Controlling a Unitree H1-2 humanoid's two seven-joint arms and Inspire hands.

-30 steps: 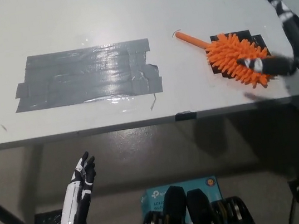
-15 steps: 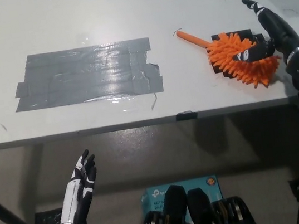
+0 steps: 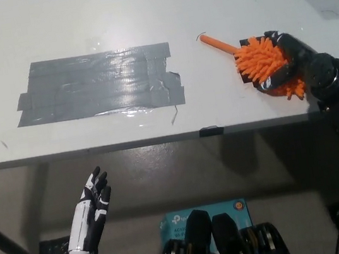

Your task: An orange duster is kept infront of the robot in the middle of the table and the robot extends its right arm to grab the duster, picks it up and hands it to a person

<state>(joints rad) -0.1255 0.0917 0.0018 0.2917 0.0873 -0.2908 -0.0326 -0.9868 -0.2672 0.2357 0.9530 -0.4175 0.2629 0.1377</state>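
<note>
The orange duster lies on the white table at the right, its fluffy head on a black tape mark and its thin orange handle pointing up-left. My black right hand comes in from the right and sits on the right side of the head, fingers open against the fluff. The duster still rests on the table. My white left hand hangs open at the lower left, below the table's front edge.
A large patch of grey tape covers the table's left middle. The table's front edge runs across the picture, with a small black tape tab on it. A blue box lies on the floor below.
My right hand has moved left and down onto the duster head, and its open fingers have come against the fluff. The left hand has barely moved.
</note>
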